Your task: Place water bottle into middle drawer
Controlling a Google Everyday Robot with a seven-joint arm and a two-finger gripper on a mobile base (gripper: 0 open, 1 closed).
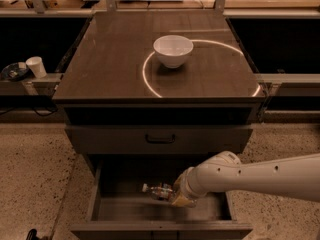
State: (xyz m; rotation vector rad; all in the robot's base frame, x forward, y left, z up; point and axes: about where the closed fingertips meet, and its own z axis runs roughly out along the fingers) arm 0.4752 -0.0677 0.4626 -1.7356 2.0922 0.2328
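Observation:
The water bottle (156, 190), clear with a white cap pointing left, lies on its side low inside the open middle drawer (125, 210), near the middle of its grey floor. My gripper (174, 195) reaches in from the right on a white arm and is shut on the bottle's right end. The bottle's base shows just past the fingers.
A white bowl (173, 50) stands on the dark cabinet top (110, 64). The closed drawer front with a dark bar handle (160, 139) sits just above the open drawer. A small white paper cup (36, 66) stands on a ledge at the left. Speckled floor lies on both sides.

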